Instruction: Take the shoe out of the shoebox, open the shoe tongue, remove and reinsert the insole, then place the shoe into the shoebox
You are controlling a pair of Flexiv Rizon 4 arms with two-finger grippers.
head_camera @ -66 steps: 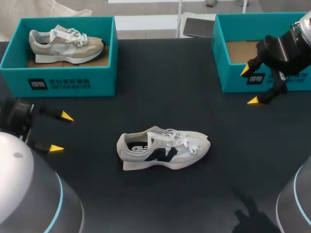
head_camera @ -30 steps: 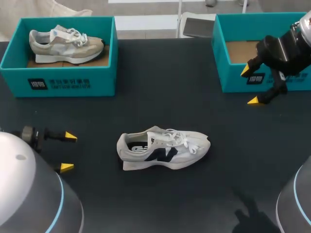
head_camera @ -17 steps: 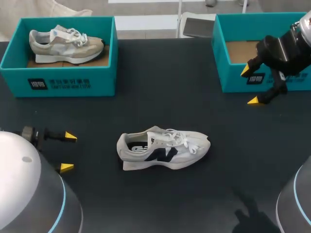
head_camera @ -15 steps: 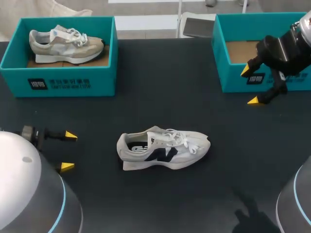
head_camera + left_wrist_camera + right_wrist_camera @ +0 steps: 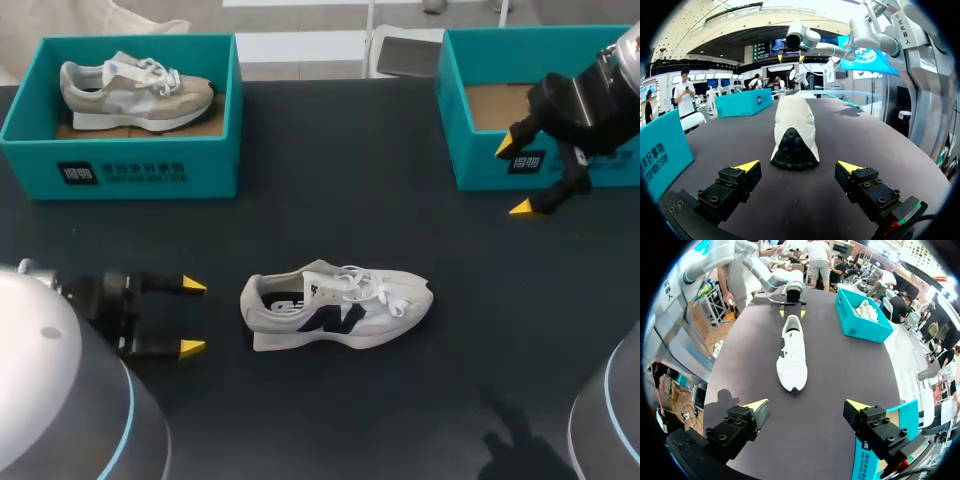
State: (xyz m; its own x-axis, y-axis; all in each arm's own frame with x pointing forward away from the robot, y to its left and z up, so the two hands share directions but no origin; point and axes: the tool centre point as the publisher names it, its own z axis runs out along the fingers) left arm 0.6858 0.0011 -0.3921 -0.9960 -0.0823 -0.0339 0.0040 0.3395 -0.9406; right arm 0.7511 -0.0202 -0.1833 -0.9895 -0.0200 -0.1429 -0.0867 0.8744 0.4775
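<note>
A white sneaker [image 5: 335, 306] with a dark side logo lies on its sole in the middle of the black table [image 5: 330, 180], heel toward my left arm. My left gripper [image 5: 190, 316] stands open just short of the heel; in the left wrist view the heel [image 5: 794, 150] sits ahead of my left gripper [image 5: 797, 166], not between the tips. My right gripper [image 5: 518, 175] hangs open at the front wall of the right teal shoebox [image 5: 470, 165], which holds only cardboard. From the right wrist view the sneaker [image 5: 791, 351] lies well ahead of my right gripper [image 5: 807, 406].
A second teal shoebox [image 5: 130, 165] at the back left holds a beige sneaker [image 5: 135, 88]. A dark flat pad [image 5: 405, 57] lies beyond the table's far edge. Bare black tabletop surrounds the white sneaker.
My left gripper has moved right toward the sneaker's heel, staying open. The right arm and the sneaker have not moved.
</note>
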